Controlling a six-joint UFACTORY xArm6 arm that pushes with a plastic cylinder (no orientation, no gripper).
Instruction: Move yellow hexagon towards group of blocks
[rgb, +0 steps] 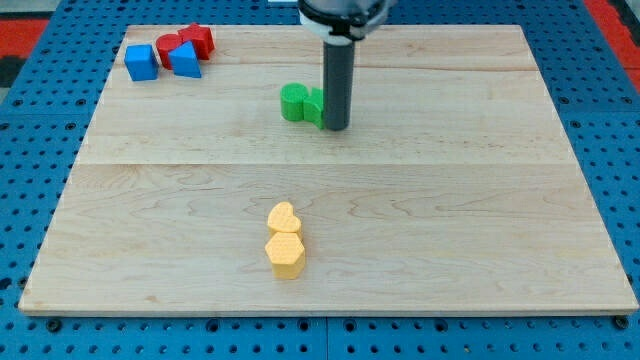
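The yellow hexagon (286, 254) lies near the board's bottom centre. A yellow heart-shaped block (283, 218) touches it just above. My tip (336, 128) stands at the upper middle of the board, touching the right side of two green blocks (301, 104), one partly hidden behind the rod. The tip is far above and slightly right of the yellow hexagon. At the view's top left is a group: a blue cube (141, 62), a blue triangular block (185, 60), and two red blocks (198, 40) packed together.
The wooden board (500, 200) lies on a blue pegboard table (30, 150). The arm's dark body (342, 12) hangs over the board's top edge at centre.
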